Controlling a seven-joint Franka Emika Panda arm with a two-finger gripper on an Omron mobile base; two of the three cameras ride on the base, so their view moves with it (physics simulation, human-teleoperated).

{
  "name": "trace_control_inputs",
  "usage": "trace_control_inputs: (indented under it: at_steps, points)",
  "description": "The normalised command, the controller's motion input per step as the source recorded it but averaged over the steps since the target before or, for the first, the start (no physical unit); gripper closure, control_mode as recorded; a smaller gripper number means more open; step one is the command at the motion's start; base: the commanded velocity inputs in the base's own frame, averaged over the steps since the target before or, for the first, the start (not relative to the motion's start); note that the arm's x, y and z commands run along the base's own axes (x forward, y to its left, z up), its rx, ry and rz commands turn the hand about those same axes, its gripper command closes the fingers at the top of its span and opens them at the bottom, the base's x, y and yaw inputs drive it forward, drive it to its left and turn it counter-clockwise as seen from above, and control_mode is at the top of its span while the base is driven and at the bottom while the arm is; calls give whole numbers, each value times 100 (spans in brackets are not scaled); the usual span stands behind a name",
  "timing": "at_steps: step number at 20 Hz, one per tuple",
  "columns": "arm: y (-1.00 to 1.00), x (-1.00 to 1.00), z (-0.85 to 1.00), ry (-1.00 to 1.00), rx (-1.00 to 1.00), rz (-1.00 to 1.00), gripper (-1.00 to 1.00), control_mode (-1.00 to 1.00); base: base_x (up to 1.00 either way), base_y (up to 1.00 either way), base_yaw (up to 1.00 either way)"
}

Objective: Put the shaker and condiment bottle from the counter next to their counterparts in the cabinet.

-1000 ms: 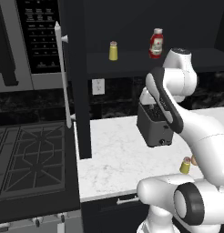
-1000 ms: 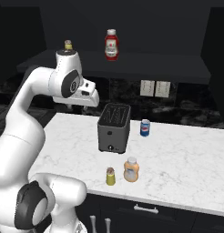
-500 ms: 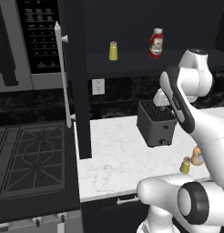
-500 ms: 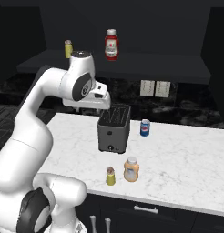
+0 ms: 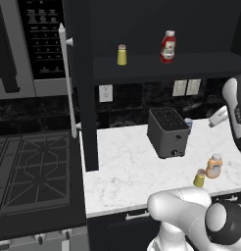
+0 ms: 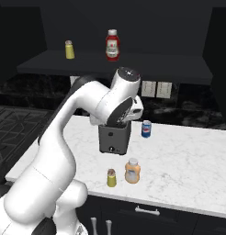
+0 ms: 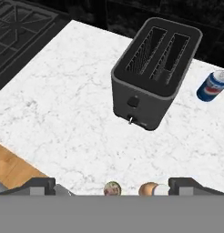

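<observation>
Gripper point(image 7: 112, 184) hangs high over the counter point(image 7: 63, 118), jaws spread wide, nothing between them. Right below its fingertips the shaker point(image 7: 113, 188) and the condiment bottle point(image 7: 152, 189) stand side by side near the counter's front edge. Farther ahead of the hand sits the black toaster point(image 7: 152, 73), a blue soda can point(image 7: 214, 85) beside it. Up in the cabinet point(image 5: 156, 63), the grey-capped shaker point(image 5: 122, 54) and ketchup bottle point(image 5: 167, 47) stand well above.
</observation>
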Motion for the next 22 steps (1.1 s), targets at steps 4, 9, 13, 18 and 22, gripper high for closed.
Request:
trace_control_inputs:
  at_steps: [4,9,13,18,22]
  points:
    - [-61,-9,-9,10,4,28,-100,-100,0,0,0]
    - [-61,0,-7,6,9,22,-100,-100,0,0,0]
    - [-19,0,-24,0,0,19,-100,-100,0,0,0]
    - [-1,0,-84,0,-7,29,-100,-100,0,0,0]
    - [-34,0,-73,-2,-3,32,-100,-100,0,0,0]
